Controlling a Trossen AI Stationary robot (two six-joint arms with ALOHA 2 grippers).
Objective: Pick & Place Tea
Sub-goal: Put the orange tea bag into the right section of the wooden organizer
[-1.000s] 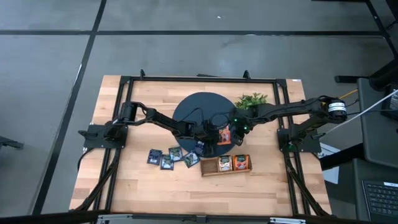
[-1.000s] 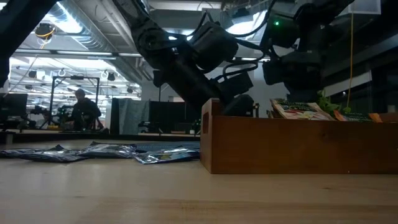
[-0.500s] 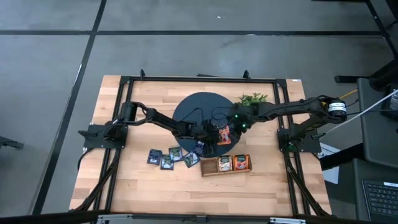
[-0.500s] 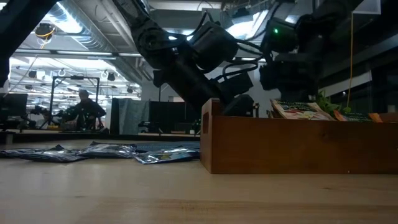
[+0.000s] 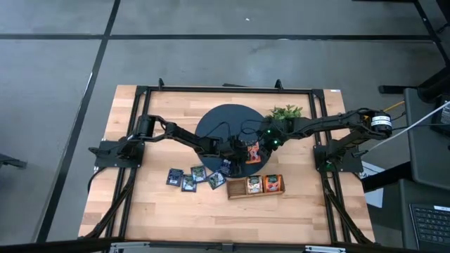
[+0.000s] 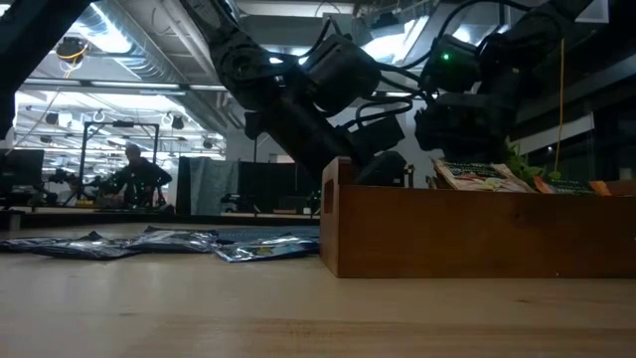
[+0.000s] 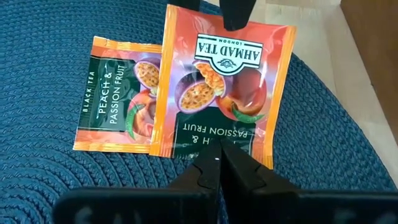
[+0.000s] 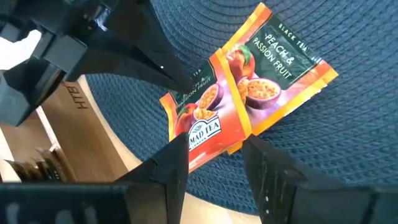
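Between our right gripper (image 8: 214, 163) fingers, spread apart, we see an orange-red tea sachet (image 8: 202, 115) lifted at a tilt. The left gripper (image 8: 177, 79) is pinched shut on its far edge. A second sachet (image 8: 283, 68) lies flat just beyond on the dark blue woven mat (image 8: 348, 124); the two seem to overlap. Beside the mat sits a wooden tray (image 8: 53, 134).
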